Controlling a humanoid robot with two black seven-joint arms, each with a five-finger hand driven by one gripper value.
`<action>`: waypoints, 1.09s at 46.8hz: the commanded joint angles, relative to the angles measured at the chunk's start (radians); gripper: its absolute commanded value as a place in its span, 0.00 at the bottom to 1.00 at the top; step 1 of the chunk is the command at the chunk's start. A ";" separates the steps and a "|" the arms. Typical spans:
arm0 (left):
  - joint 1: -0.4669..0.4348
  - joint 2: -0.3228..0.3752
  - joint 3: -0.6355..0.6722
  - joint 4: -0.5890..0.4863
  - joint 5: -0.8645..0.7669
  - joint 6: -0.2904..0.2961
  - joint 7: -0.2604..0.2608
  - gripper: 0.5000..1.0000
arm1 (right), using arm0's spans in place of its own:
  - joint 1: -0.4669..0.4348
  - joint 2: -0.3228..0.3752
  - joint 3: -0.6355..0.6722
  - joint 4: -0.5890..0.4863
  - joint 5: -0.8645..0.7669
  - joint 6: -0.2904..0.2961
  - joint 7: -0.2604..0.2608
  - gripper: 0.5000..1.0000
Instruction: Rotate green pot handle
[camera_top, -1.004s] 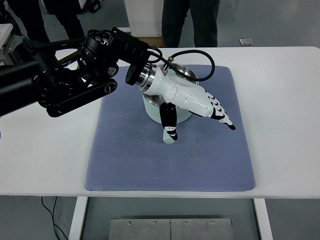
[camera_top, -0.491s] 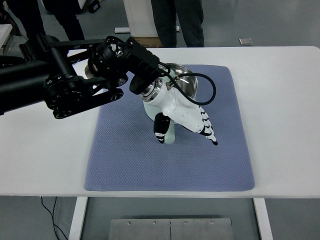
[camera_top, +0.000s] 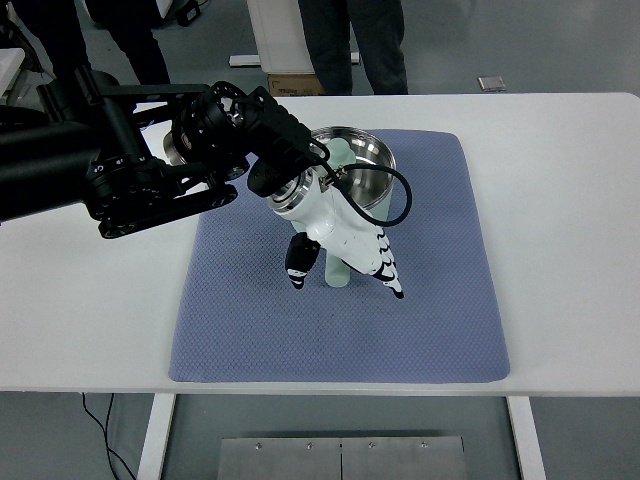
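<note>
On the white table (camera_top: 570, 200), spread across its middle, lies a rectangular blue-grey quilted mat (camera_top: 260, 330), and toward the far half of that mat stands a pale green pot with a shiny steel inside (camera_top: 365, 170). Its pale green stubby handle (camera_top: 337, 272) sticks out from the pot's near side toward the table's front edge, lying low over the mat.

From the picture's left edge the black jointed left arm (camera_top: 110, 175) reaches in over the table and ends in a white-shelled left hand with black-tipped fingers (camera_top: 340, 235). This hand hangs directly over the near rim of the pot and over the root of the handle, hiding where the two join. Its four fingers (camera_top: 388, 268) are held together, fairly straight, and point down and to the right, lying along the right side of the handle. Its thumb (camera_top: 299, 262) drops on the handle's left side, a little apart from it. So the handle sits between thumb and fingers, with the hand only loosely spread around it; whether the fingers touch it I cannot tell, and no firm grasp shows.

Beyond the table's far edge stand people, seen only as dark trouser legs (camera_top: 355, 45).
</note>
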 joint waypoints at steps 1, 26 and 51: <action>0.006 -0.002 0.018 0.000 0.000 0.002 0.000 1.00 | 0.000 0.000 0.000 -0.001 0.000 0.000 0.000 1.00; -0.003 -0.003 0.098 0.003 0.003 0.002 0.000 1.00 | 0.000 0.000 0.000 -0.001 0.000 0.000 0.000 1.00; -0.031 0.012 0.148 0.000 0.035 0.000 0.000 1.00 | 0.000 0.000 0.000 0.002 0.000 0.000 0.000 1.00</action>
